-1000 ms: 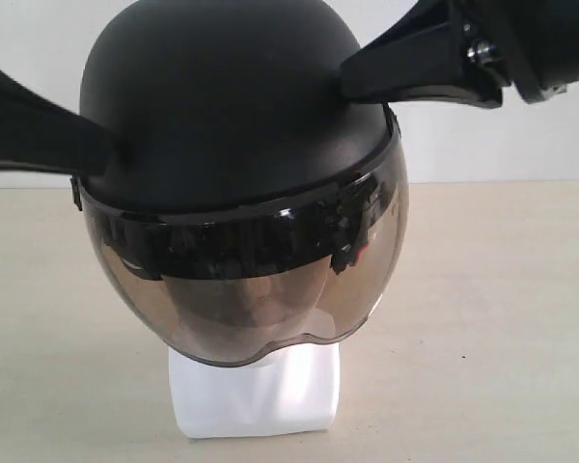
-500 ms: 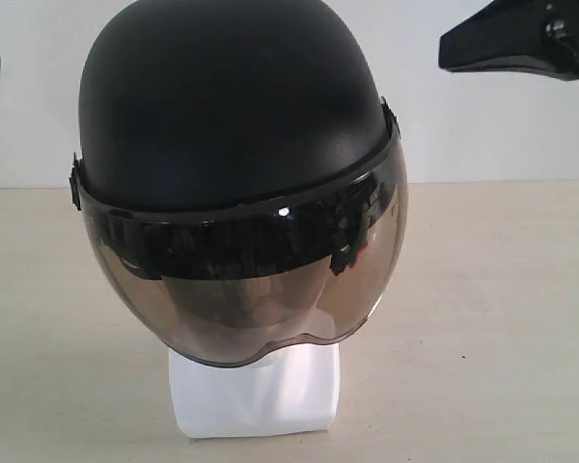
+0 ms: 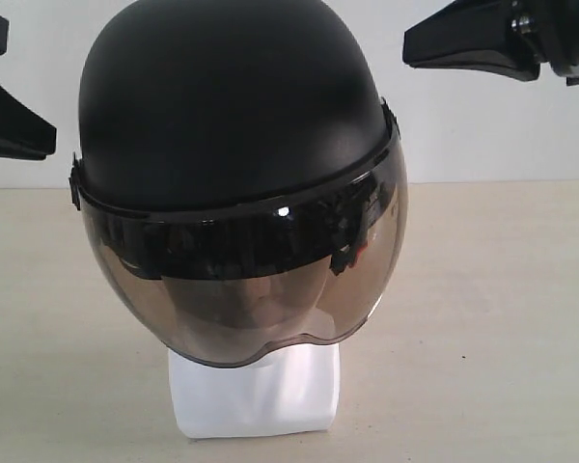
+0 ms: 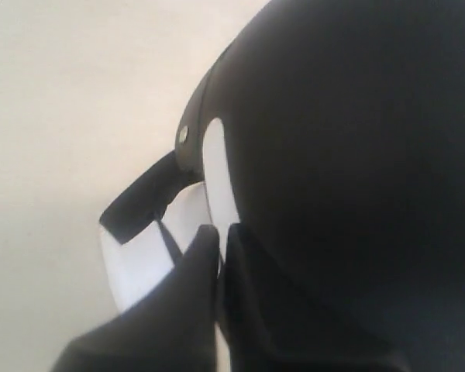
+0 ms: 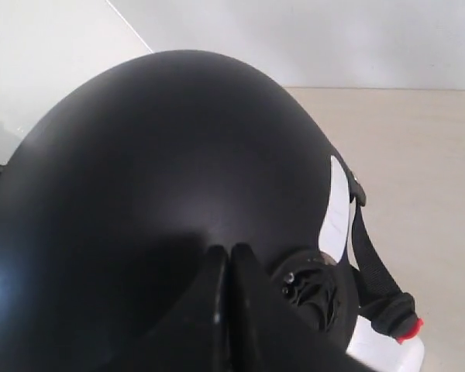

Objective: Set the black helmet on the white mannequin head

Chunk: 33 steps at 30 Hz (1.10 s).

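Note:
The black helmet [image 3: 232, 106] sits on the white mannequin head [image 3: 256, 395], and its smoky visor [image 3: 251, 289] covers the face. Only the blocky neck base shows below the visor. My left gripper [image 3: 48, 140] hangs shut to the left of the shell, clear of it. My right gripper [image 3: 410, 53] hangs shut to the upper right, also apart from it. In the left wrist view the shut gripper [image 4: 219, 232] points at the helmet's [image 4: 356, 139] rim, a black strap [image 4: 139, 205] and the white head [image 4: 139, 256]. In the right wrist view the shut gripper [image 5: 229, 249] points at the shell [image 5: 163, 170], with the red buckle [image 5: 409, 329] below.
A beige tabletop [image 3: 502, 318] spreads around the neck base. A plain white wall [image 3: 482, 135] stands behind it.
One second ago both grippers pressed against the helmet's sides. They let go and pulled outward, then drifted back a little toward it. The helmet stayed on the head.

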Available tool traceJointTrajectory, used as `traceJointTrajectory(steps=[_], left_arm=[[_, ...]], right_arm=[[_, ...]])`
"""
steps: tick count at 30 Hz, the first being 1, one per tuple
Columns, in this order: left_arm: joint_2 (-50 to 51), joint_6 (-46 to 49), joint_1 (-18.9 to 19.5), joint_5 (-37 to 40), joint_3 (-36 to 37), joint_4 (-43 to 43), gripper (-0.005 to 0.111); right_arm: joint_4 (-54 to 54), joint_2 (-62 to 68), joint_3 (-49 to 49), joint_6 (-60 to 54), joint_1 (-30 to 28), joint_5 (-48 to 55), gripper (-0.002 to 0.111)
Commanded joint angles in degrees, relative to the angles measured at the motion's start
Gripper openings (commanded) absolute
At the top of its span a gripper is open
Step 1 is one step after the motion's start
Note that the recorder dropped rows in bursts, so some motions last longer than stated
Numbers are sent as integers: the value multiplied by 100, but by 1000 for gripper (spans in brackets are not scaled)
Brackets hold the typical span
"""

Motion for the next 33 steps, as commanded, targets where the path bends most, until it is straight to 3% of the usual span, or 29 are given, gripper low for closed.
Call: traceJointTrajectory(steps=[1,7,16,24,33], left_arm=[[327,677,-9,-334,-15,-951,4],[687,1231,-9,-468,-27,-1823,4],[747,1413,-9,-752,-100,-1863,4],[756,1392,-9,-473,-720,-1844,4],[756,1392,-9,-462,-824,-1842,4]], right_arm=[[29,183,12,-80,172,94,0],[-336,230,12,21,322,-78,0],[-702,230,22,355,322,-149,0],[-713,230,22,381,322,-103,0],[-873,230,22,532,322,-51,0]])
